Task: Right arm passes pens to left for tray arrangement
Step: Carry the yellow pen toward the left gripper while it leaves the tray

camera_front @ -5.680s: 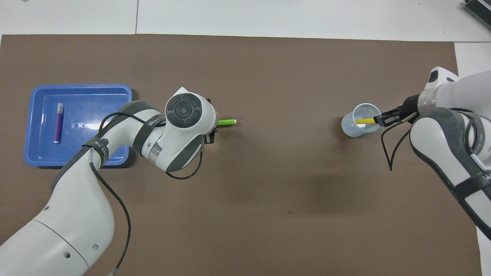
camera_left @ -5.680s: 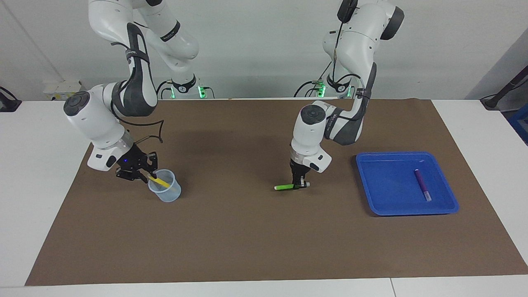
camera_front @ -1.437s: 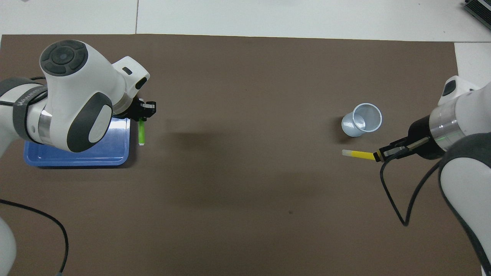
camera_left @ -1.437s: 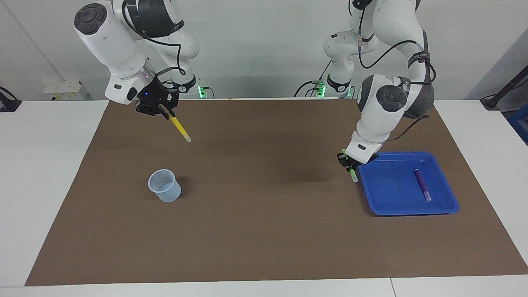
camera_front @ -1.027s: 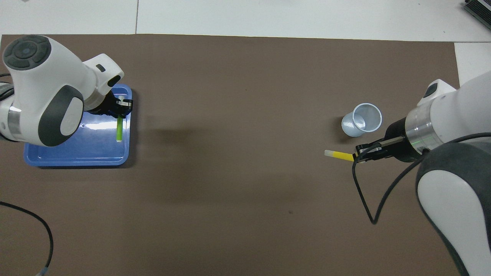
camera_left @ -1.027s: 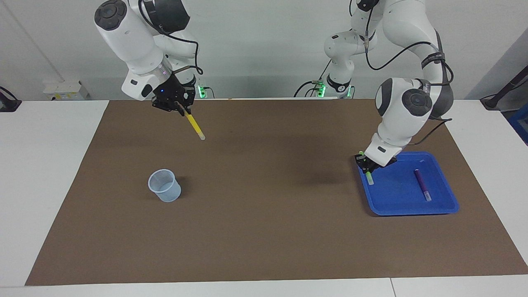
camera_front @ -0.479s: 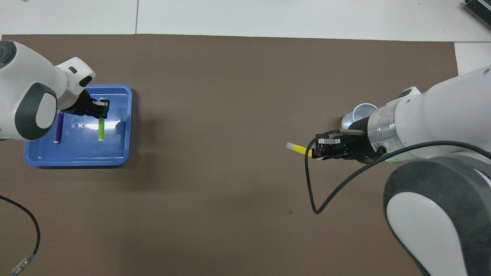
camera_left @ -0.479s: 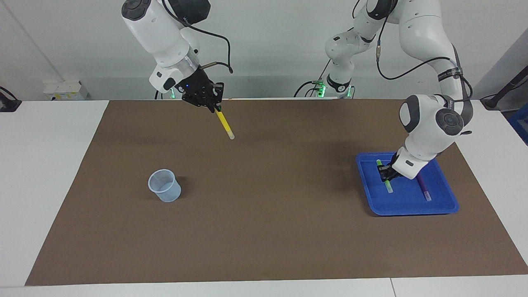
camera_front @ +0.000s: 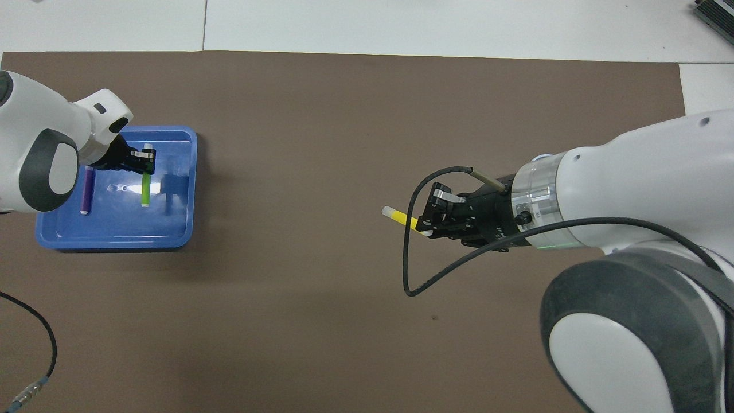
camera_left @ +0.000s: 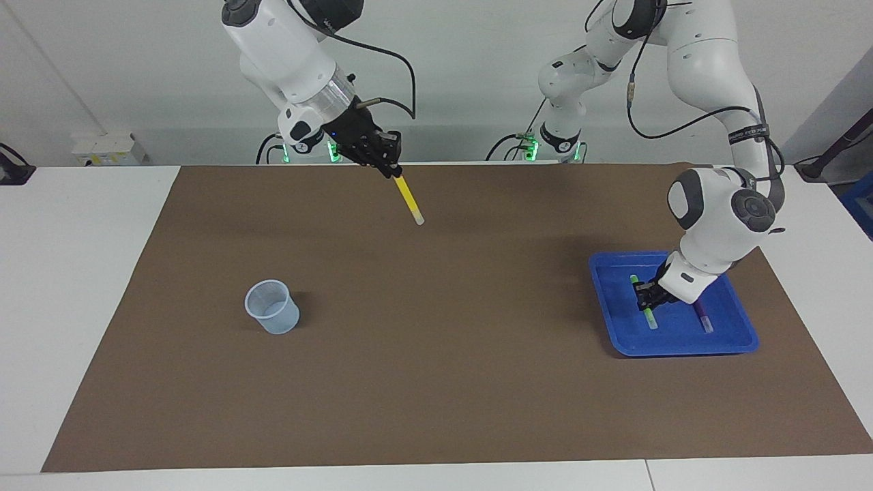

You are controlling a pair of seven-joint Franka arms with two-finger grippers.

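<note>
My right gripper [camera_left: 392,171] [camera_front: 425,223] is raised over the brown mat, shut on the yellow pen [camera_left: 410,200] [camera_front: 401,218], which slants down with its whitish tip free. My left gripper [camera_left: 644,298] [camera_front: 146,165] is just above the blue tray [camera_left: 682,344] [camera_front: 114,238], shut on the green pen [camera_left: 648,316] [camera_front: 145,191]. The green pen is held above the tray floor. The purple pen [camera_left: 702,319] [camera_front: 86,192] lies in the tray beside it, partly hidden by the left arm in the facing view.
A small translucent bluish cup [camera_left: 271,307] stands upright on the mat toward the right arm's end; the right arm hides it in the overhead view. A brown mat [camera_left: 436,382] covers most of the white table. A loose black cable [camera_front: 34,338] hangs at the left arm's side.
My right gripper has carried the yellow pen farther from the cup toward the table's middle. My left gripper has brought the green pen from over the mat to above the tray, beside the purple pen.
</note>
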